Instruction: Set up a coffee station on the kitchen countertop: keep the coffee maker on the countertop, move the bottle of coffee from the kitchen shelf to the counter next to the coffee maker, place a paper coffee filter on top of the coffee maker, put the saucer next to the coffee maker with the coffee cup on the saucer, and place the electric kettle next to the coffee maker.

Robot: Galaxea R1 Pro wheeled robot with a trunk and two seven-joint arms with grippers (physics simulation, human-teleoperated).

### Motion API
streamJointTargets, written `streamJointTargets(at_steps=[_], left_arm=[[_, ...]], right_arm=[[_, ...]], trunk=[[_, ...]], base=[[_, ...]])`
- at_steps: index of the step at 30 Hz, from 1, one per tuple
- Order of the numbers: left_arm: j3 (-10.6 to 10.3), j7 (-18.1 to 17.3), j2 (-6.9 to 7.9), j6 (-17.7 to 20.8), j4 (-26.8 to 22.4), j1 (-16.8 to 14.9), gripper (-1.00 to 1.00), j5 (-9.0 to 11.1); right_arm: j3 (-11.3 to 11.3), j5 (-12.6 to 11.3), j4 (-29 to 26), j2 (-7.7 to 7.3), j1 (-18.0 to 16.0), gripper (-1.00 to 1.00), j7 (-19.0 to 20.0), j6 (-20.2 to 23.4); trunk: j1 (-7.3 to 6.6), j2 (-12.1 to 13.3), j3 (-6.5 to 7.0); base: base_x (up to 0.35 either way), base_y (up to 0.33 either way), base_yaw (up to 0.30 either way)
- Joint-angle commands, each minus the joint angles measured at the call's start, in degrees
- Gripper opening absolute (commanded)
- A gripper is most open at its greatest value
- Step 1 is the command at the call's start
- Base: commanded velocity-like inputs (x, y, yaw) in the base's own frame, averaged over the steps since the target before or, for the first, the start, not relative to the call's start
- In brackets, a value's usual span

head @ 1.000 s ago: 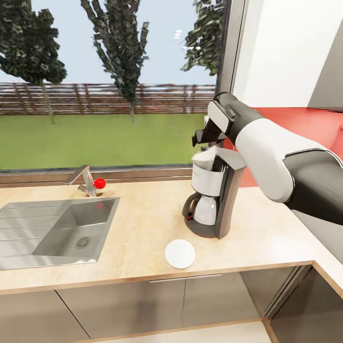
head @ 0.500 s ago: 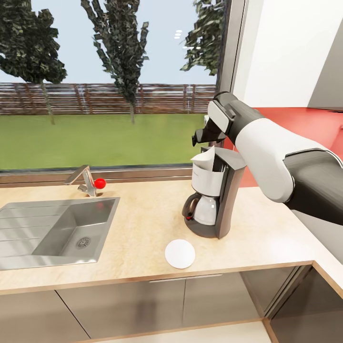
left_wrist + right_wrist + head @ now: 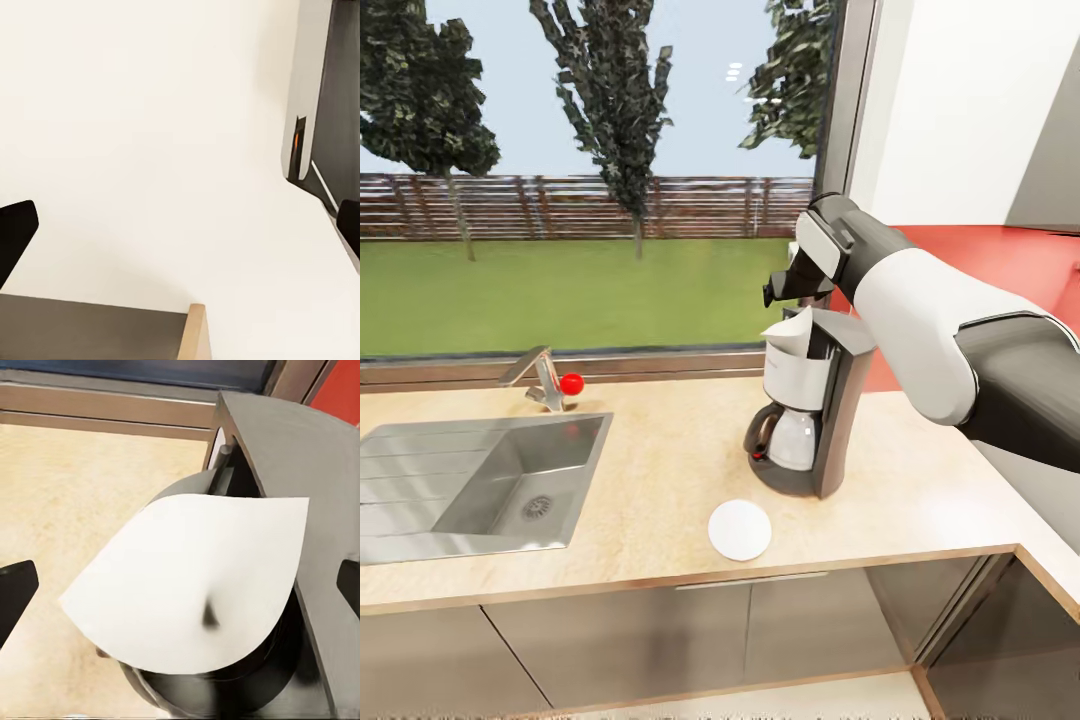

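- The coffee maker [image 3: 807, 410] is seen standing on the table [image 3: 660, 480], to the right of the steel sink [image 3: 470, 485].
- A paper coffee filter [image 3: 788, 330] is laid on top of the coffee maker, one edge raised; in the right wrist view the filter [image 3: 195, 592] is spread over the round basket.
- The right pincer [image 3: 792, 288] is held just above the filter, apart from it. Its fingertips [image 3: 16, 594] are seen spread wide, with nothing between them.
- The saucer [image 3: 739, 529] lies flat on the table, near the front edge, just before the coffee maker.
- The left pincer [image 3: 180, 240] is opened wide, above the pale floor.
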Motion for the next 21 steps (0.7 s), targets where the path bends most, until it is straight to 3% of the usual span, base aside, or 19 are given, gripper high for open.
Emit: streamJointTargets(at_steps=[1, 8, 21], left_arm=[[0.5, 0.2, 0.0, -0.3, 0.1, -0.1, 1.0, -0.6], [0.5, 0.2, -0.01, -0.3, 0.0, -0.1, 1.0, -0.7], [0.3, 0.2, -0.01, -0.3, -0.7, -0.1, 1.0, -0.8]], right_arm=[[0.4, -0.6, 0.0, 0.0, -0.1, 1.0, -0.4, 0.2], [0.4, -0.6, 0.0, 0.0, -0.1, 1.0, -0.4, 0.2], [0.5, -0.5, 0.0, 0.0, -0.1, 1.0, -0.4, 0.2]], trunk=[[0.01, -0.1, -0.14], [0.01, -0.1, -0.14], [0.01, -0.1, -0.14]], base=[[-0.214, 0.134, 0.0], [-0.289, 0.102, 0.0], [-0.336, 0.004, 0.0]])
